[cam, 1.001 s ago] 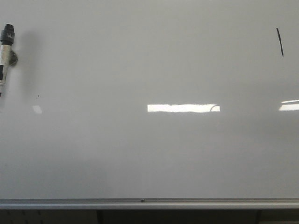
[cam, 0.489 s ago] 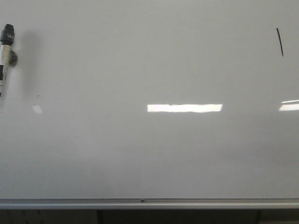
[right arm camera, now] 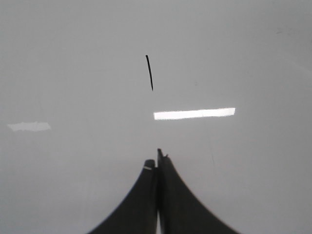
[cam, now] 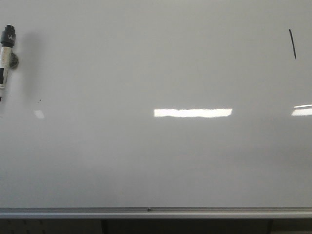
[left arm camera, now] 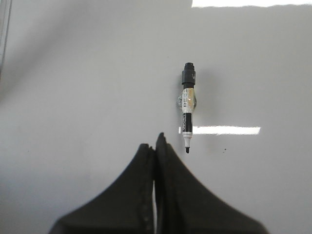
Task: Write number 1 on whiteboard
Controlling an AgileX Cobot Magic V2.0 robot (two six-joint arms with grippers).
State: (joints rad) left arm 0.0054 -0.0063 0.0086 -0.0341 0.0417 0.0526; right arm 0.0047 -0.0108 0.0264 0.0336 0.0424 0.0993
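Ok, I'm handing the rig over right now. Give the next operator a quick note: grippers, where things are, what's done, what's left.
Left gripper: shut, empty, off the board.
Right gripper: shut, empty, facing the stroke.
The number 1, a thin slanted black stroke, is at the upper right of the whiteboard in the front view.
The marker is stuck to the board at its far left, tip down, with no cap on the tip.
Done: the 1 appears written and the marker put back.
Left: probably nothing, unless you want to park the arms.
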